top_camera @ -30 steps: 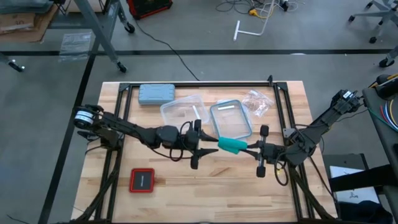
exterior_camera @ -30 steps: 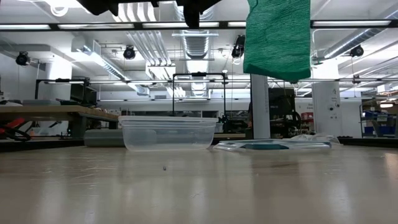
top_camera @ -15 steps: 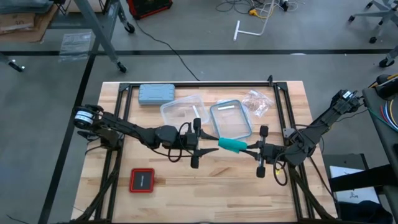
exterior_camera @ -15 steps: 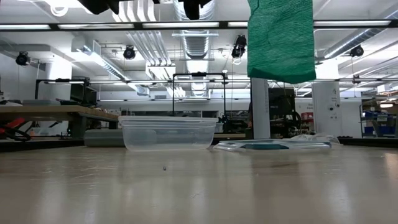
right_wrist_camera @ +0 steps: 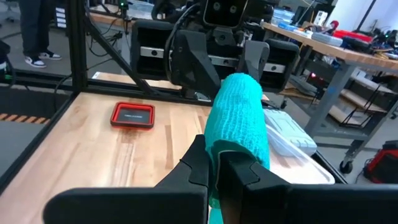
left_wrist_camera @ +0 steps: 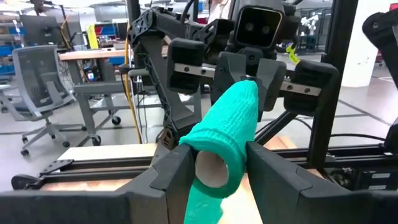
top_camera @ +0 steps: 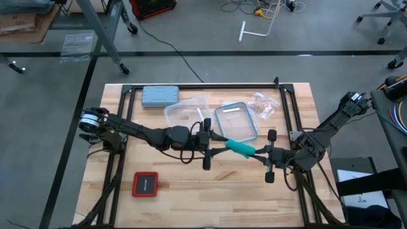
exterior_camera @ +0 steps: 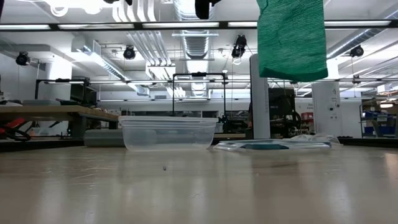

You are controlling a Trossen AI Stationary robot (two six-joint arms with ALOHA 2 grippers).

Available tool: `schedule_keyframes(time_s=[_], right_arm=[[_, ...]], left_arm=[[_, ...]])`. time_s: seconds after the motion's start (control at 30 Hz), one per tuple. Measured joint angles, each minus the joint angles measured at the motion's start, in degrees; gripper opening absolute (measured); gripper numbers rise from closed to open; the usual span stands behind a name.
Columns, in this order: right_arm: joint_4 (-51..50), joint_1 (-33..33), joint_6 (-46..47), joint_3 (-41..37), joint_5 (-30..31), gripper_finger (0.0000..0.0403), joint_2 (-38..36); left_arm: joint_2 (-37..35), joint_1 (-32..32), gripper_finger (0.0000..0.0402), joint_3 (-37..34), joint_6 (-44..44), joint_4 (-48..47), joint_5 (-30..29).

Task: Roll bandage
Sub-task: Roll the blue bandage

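- Bandage: teal roll, held up in the air between both grippers, above the table near its middle, just in front of the clear lid.
- Left gripper: fingers closed around one end of the roll; hollow core showing between them in the left wrist view.
- Right gripper: fingers pinched tight on the other end of the roll.
- Low view: loose bandage cloth hangs down from above, clear of the tabletop.
- Clear tub and grey case sit toward the back; red pad near the front left.
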Motion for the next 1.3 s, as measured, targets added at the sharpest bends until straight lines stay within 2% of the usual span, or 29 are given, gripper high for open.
schedule_keyframes(time_s=[0.13, 0.27, 0.57, 0.87, 1.07, 1.3], right_arm=[[0.7, 0.0, 0.6, 0.0, 0.0, 0.0003, 0.0], [2.0, 0.0, 2.8, 0.0, -0.3, 0.0003, -0.1], [1.9, -0.1, 14.3, 0.0, -0.9, 0.0009, -2.3], [2.2, -0.3, 21.7, 0.0, -0.3, 0.0064, -3.8], [2.0, -0.3, 26.6, 0.0, -0.1, 0.0088, -3.8], [1.9, -0.3, 31.5, 0.0, -4.5, 0.0117, -4.6]], left_arm=[[-0.1, 0.0, 0.0139, 0.0, 1.3, 0.0, 0.2], [-0.2, -0.1, 0.0115, 0.0, 5.1, 0.2, 0.7], [-0.2, -0.2, 0.0010, -0.1, 10.4, 0.3, 2.1], [0.0, -0.6, 0.0005, -0.1, 13.5, 0.2, 1.6], [0.0, -1.4, 0.0004, -0.1, 18.1, 0.0, -2.9], [0.0, -2.4, 0.0003, -0.1, 25.4, 0.0, -5.3]])
